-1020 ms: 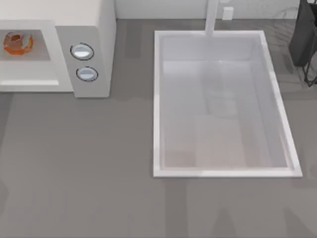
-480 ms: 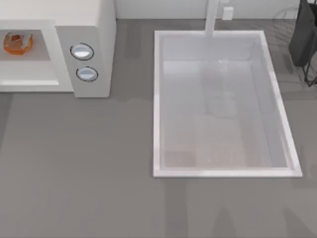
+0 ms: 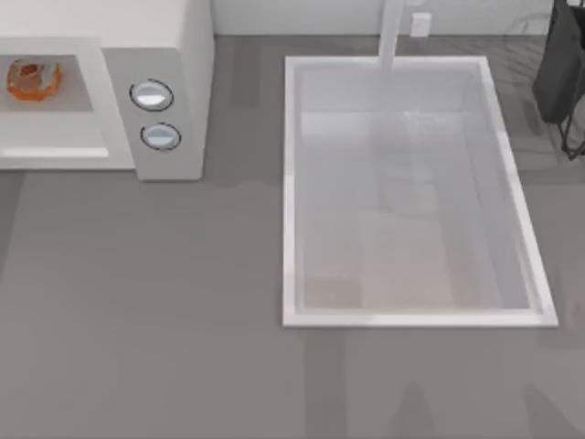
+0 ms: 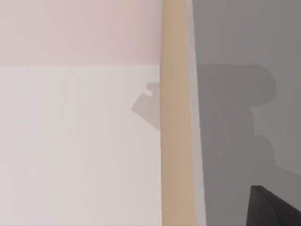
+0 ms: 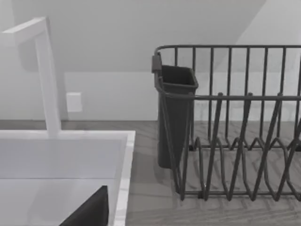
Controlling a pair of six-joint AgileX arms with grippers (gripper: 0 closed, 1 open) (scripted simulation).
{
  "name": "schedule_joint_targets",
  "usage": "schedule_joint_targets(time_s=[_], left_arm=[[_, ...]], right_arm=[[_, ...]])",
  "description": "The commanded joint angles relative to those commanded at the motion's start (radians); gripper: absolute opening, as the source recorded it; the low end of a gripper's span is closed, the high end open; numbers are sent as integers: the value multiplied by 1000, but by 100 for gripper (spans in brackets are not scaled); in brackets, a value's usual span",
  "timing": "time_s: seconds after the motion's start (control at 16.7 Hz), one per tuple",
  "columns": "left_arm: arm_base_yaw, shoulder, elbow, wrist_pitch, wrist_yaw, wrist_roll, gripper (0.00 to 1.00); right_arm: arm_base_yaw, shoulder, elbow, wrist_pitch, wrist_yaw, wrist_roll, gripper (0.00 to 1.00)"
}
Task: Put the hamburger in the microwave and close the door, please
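Note:
The hamburger point(image 3: 33, 79), an orange-brown bun, lies on the floor of the microwave's open front cavity at the table's far left. The microwave point(image 3: 174, 37) is an off-white box with two round dials point(image 3: 152, 94) on its side panel. The door is out of view. In the left wrist view, a dark corner of my left gripper point(image 4: 272, 209) shows beside a white surface and a tan strip point(image 4: 176, 141). In the right wrist view, a dark part of my right gripper point(image 5: 90, 212) shows at the bottom edge, in front of the sink.
A large white sink point(image 3: 289, 183) fills the table's middle and right, with a white faucet point(image 3: 391, 32) at its far rim. A dark wire dish rack point(image 5: 235, 127) with a cutlery holder point(image 5: 175, 117) stands at the far right. Grey countertop point(image 3: 146, 302) lies in front of the microwave.

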Motion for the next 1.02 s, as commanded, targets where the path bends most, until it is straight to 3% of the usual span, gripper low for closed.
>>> schedule_joint_targets(time_s=[0.24, 0.6, 1.02], left_arm=[[-39, -71, -74, 40, -24, -49, 0], [-167, -290, -348, 162, -85, -184, 0], [-195, -325, -387, 180, -99, -216, 0]], right_arm=[[0, 0, 0, 0, 0, 0, 100], [0, 0, 0, 0, 0, 0, 100], [0, 0, 0, 0, 0, 0, 100]])
